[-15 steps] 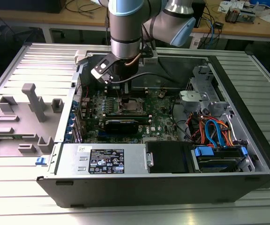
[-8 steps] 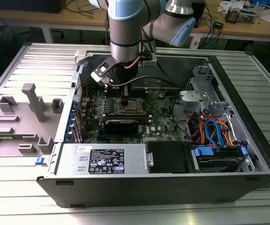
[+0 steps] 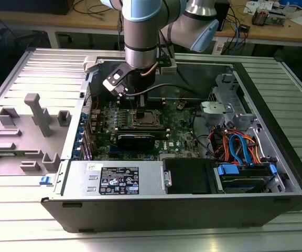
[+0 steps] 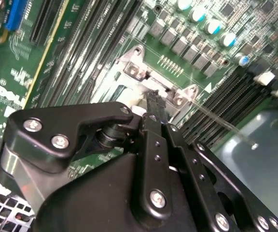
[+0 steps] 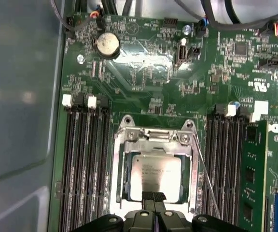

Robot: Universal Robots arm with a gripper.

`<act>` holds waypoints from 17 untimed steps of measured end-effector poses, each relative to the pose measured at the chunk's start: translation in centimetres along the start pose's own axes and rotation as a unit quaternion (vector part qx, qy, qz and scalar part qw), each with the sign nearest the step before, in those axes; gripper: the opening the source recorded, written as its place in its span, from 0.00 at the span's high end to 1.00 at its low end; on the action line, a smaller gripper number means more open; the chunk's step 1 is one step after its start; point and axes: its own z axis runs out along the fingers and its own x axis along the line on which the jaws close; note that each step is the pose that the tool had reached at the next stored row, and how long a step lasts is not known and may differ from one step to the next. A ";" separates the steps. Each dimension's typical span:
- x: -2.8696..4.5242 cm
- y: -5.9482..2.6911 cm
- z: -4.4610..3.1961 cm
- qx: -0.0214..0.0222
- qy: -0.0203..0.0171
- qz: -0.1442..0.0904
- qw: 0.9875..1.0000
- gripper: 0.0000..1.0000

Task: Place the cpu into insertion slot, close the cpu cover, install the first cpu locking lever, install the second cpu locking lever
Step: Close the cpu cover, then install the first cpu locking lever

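Slip risk: the claw (image 5: pixel 153 196) tip is thin. If it pushes off-centre, I think it could slide off the metal and scratch the green board (image 5: pixel 144 72).
Lever risk: the thin wire lever (image 5: pixel 205 176) sticks up beside the slot and looks unlocked. It could spring away or miss its hook.
Pinch risk: if the cpu cover (image 5: pixel 118 179) is pushed down crooked, it could press the chip unevenly.
Claw: its two fingers are pressed together with nothing between them. The tip is at the edge of the cpu.
Where the cpu is: the cpu (image 5: pixel 156 173) lies flat in the insertion slot (image 5: pixel 128 186), inside the open computer case (image 3: pixel 156 210) on the worktop (image 3: pixel 35 63).
How the cpu looks: small, square, flat, with a dull silver top.
How the cover looks: a thin shiny frame that seems to lie down around the chip, which shows through its window.
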 end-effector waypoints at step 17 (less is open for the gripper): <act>-0.07 1.25 0.06 0.000 -0.002 0.000 1.000 0.89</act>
